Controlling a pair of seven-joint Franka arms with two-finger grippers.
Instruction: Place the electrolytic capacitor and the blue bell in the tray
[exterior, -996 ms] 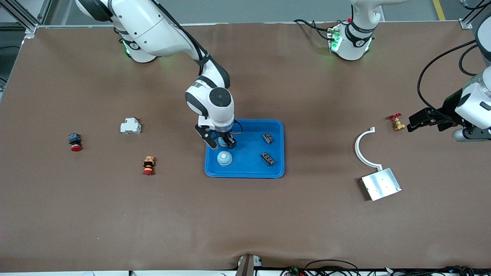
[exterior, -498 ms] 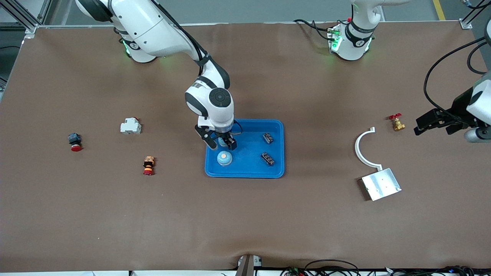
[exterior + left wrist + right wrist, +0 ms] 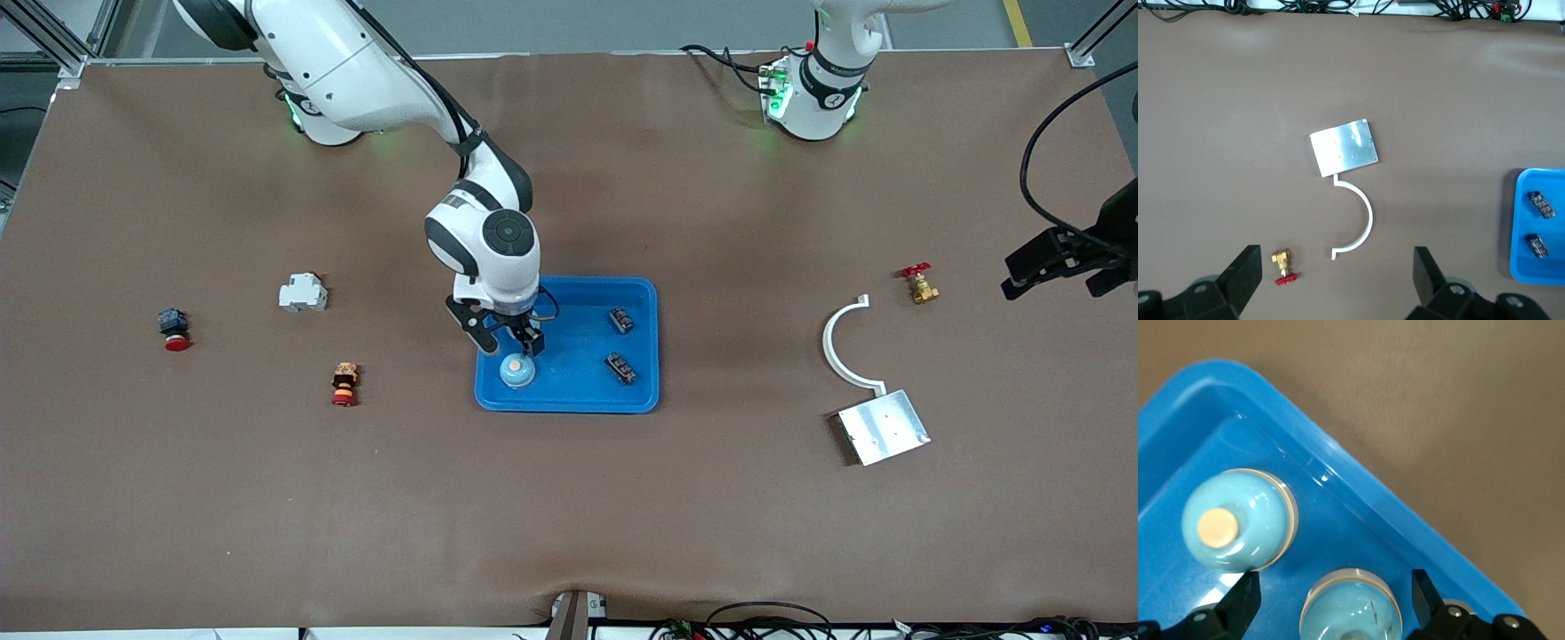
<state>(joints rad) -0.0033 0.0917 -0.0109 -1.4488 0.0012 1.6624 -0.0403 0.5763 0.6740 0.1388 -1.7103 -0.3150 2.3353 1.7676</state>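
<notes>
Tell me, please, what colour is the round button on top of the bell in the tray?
Pale cream-orange, on a light-blue bell; the right wrist view shows it best.

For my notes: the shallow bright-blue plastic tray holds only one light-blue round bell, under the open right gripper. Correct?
Not quite: the shallow bright-blue plastic tray holds two light-blue round bells, as the right wrist view shows. The right gripper above them is open.

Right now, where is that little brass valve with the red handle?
The brass valve sits on the table toward the left arm's end, beside the white curved bracket.
</notes>
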